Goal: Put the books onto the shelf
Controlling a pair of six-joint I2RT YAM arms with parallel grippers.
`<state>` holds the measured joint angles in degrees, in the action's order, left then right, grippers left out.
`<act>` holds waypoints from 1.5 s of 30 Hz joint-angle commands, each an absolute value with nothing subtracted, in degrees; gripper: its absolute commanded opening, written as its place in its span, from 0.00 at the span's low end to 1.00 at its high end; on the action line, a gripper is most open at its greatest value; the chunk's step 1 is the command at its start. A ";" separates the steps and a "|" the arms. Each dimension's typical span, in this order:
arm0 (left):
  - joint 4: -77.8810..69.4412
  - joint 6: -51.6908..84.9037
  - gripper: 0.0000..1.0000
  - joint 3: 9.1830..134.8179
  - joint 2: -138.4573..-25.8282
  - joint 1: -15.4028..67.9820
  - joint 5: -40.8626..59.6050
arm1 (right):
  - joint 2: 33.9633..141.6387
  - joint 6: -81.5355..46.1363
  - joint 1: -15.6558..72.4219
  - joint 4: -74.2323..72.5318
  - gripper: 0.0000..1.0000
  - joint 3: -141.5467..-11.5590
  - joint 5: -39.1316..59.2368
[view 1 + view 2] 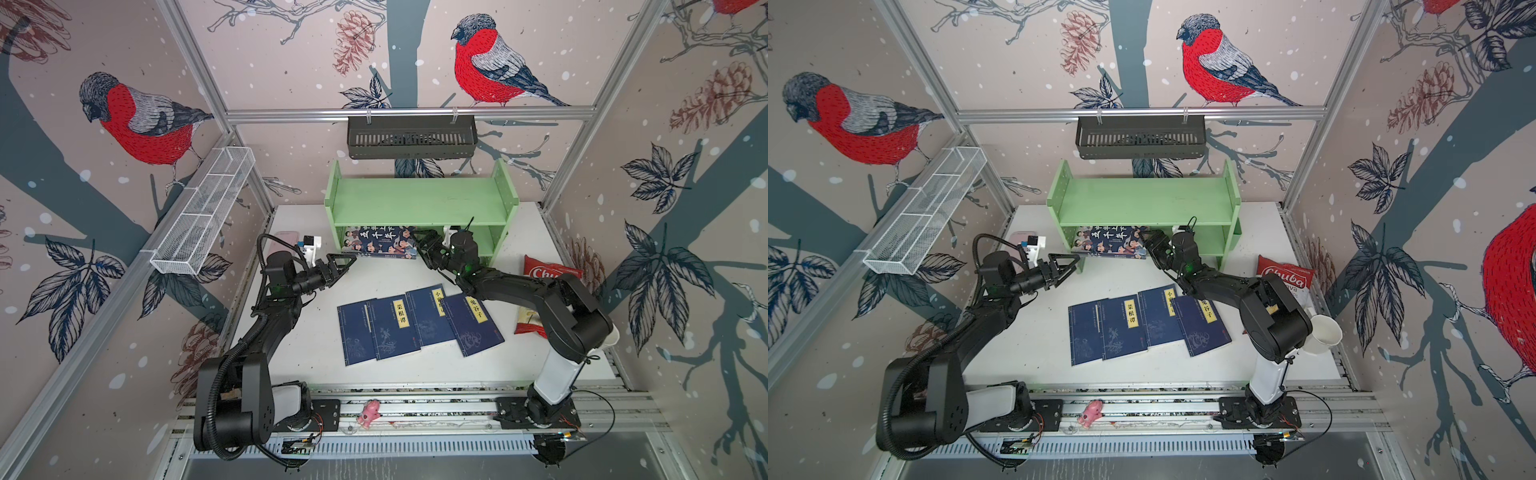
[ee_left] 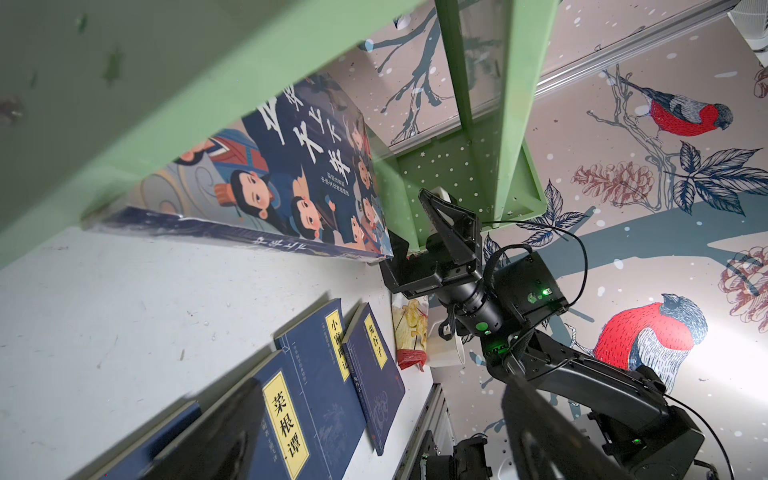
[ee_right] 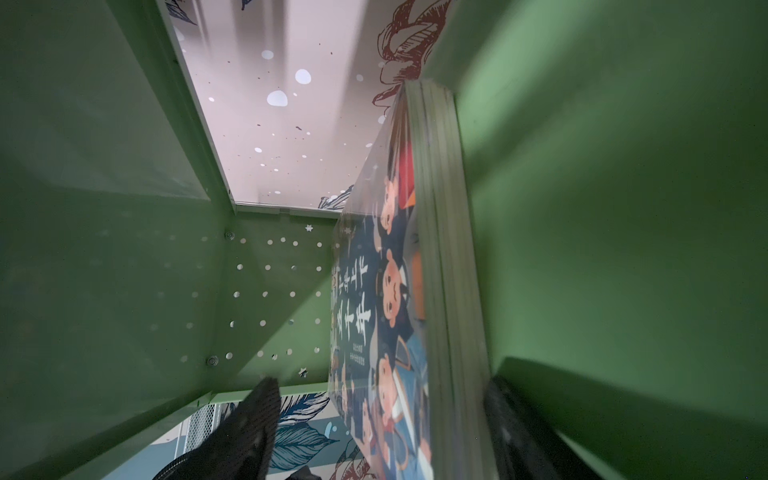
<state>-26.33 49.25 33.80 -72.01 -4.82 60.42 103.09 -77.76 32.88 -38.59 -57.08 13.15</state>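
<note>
Jaws parted wide and not pinching, the right gripper is straddling the right end of the large cartoon-covered paperback. That book is leaning in the lower tier of the light green wooden shelf at upper centre, long axis running left-right. The left gripper, gaping on nothing, is hovering just off its left end. Four dark navy paperbacks are lying fanned on the white table below.

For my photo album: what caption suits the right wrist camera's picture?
Open right gripper straddles a colourful cartoon-covered paperback book leaning inside the light green wooden shelf.
</note>
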 commanded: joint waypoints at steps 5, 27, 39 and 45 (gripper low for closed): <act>-26.80 48.25 0.90 33.75 -71.94 -5.10 61.79 | 104.33 -75.77 33.18 -37.16 0.78 -59.67 16.27; -19.59 44.84 0.91 36.09 -70.04 -5.10 62.69 | 92.14 -72.87 34.08 -30.85 0.80 -50.97 12.07; -19.81 44.70 0.91 35.78 -70.31 -5.10 62.40 | 92.96 -71.97 38.04 -30.16 0.75 -52.02 11.90; -19.69 44.33 0.91 35.67 -70.15 -5.10 62.25 | 96.50 -72.33 38.16 -31.63 0.74 -55.21 13.09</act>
